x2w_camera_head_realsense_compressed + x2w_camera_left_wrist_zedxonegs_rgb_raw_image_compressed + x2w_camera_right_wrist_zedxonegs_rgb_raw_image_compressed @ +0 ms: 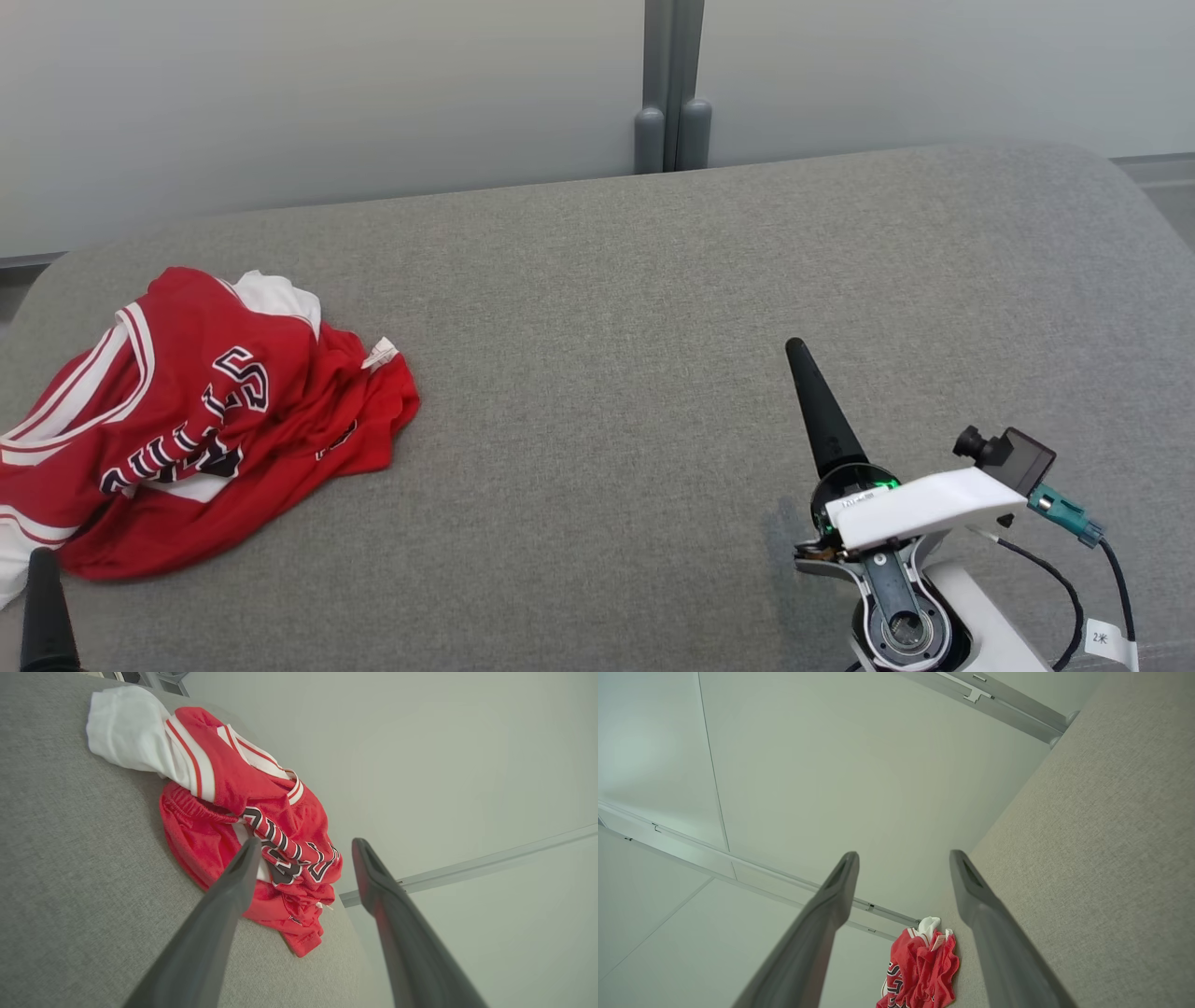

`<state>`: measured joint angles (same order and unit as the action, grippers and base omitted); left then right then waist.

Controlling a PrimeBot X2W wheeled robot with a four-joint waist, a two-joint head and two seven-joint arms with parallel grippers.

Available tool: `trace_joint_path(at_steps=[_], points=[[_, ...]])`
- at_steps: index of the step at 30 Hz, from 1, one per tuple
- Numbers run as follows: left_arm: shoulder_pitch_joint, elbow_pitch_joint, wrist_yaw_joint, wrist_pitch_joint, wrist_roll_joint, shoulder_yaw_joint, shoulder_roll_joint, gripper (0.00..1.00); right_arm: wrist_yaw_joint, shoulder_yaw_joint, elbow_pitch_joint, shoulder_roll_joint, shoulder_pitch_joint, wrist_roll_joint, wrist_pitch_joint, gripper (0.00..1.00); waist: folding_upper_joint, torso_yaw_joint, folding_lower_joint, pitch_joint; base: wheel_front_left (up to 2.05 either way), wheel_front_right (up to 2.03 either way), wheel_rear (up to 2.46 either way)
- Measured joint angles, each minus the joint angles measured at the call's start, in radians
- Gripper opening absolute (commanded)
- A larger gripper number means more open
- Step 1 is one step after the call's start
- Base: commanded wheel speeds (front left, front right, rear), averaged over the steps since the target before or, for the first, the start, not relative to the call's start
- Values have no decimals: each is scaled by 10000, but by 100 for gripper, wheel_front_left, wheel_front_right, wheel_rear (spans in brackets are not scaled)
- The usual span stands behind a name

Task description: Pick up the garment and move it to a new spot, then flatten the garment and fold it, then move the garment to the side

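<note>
surface: grey woven upholstered top [607,308], rounded corners
room: pale grey wall panels [327,93] behind surface, grey post [670,84] at their seam
garment: crumpled red-white jersey [205,420], surface's left end
left gripper [303,847]: fingers wide, holding nothing
right gripper [903,856]: fingers wide, holding nothing, over surface's right

Head view: garment [187,420] runs off the left edge, its chest lettering is crumpled into folds and not readable whole, and its near hem is partly covered by one finger [42,607] of the left gripper [304,845], itself cut by the bottom edge; the right gripper [903,856] has its second finger hidden beneath the visible one, and the print on the cable tag [1102,639] is too small to read. Left wrist view: a finger covers part of the lettering. Right wrist view: garment is small, cut off by the bottom edge, lettering illegible.
</note>
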<state>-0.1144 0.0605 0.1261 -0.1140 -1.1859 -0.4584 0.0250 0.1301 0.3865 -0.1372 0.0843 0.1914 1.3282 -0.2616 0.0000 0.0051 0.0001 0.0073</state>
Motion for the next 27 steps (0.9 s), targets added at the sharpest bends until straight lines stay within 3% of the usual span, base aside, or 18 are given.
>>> trace_joint_path(at_steps=[4, 6, 12, 27], points=[[80, -4, 0, 203, 754, 337, 121, 100, 2, -190, 71, 50, -57, -568, 0, 100, 0, -9, 0, 13, 0, 0, 0], [299, -65, 2, 579, 2128, 932, 205, 100, 2, -608, 134, 280, -255, -2113, 0, 100, 0, -15, 0, 25, 0, 0, 0], [527, -148, 2, 1014, 3802, 1676, 286, 100, 2, -1177, 247, 274, -485, -3777, 0, 100, 0, -30, 0, 5, 0, 0, 0], [897, 54, 13, 1789, 6587, 2801, 362, 100, 2, -2291, 182, 263, -749, -6892, 0, 100, 0, -114, 0, -12, 0, 0, 0]])
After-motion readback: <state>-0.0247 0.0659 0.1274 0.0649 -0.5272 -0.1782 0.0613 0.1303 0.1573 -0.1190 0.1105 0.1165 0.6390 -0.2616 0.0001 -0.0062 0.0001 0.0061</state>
